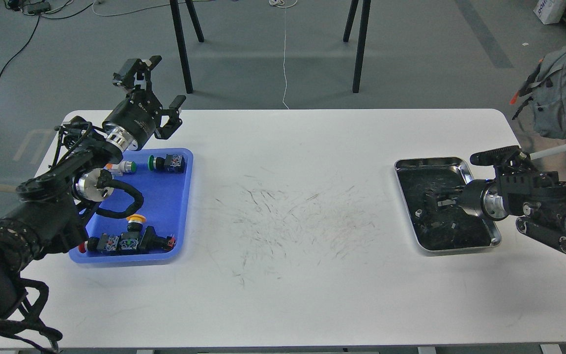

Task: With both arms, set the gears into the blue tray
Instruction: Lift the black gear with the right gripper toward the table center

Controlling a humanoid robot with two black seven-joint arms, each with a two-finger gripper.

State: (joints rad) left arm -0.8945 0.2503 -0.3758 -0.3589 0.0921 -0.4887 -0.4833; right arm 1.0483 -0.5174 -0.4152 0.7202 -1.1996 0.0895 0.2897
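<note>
Left arm (42, 206) overhangs blue tray (177, 206) holding switches (130, 241).

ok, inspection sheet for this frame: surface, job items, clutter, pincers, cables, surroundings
Surface: white table, dark scuff marks mid-table.
Job's things: blue tray at left; gears cannot be made out.
Clutter: push-button switches in the blue tray; silver tray at right, dark inside.
Grippers: left pincer open, raised behind the blue tray; right pincer over the silver tray, state cannot tell.
Cables: black cable looping off the left arm; cords on the floor.
Surroundings: grey floor, black stand legs, grey backpack at right.
</note>
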